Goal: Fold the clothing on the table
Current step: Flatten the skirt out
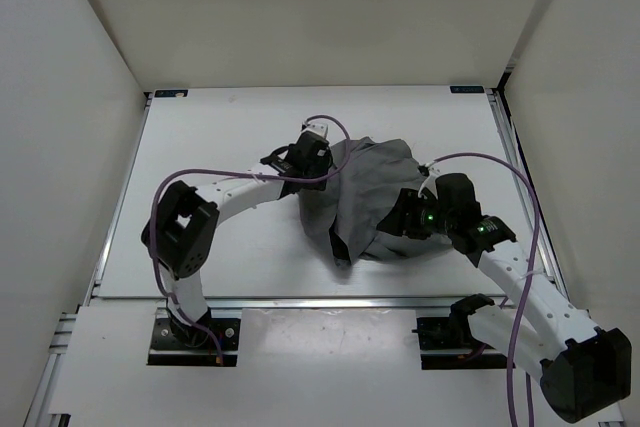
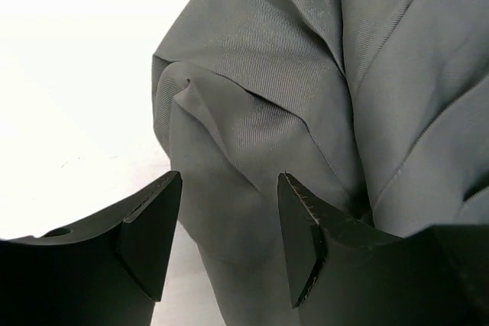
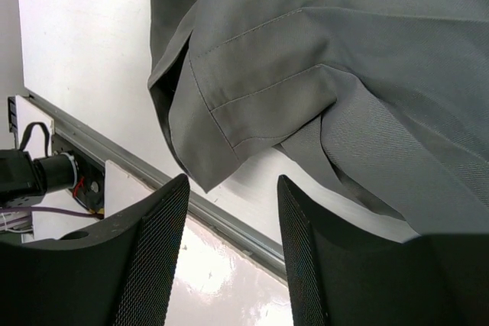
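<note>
The clothing is thin, plain grey fabric, lying crumpled in a loose heap on the white table between the two claws. Just ahead of the left claw, its edge bunches into soft, rounded folds resting on the tabletop. Ahead of the right claw, a stitched hem corner points toward the table's metal-railed edge and seems slightly raised.

White walls on 3 sides

crumpled grey clothing on white table
</note>
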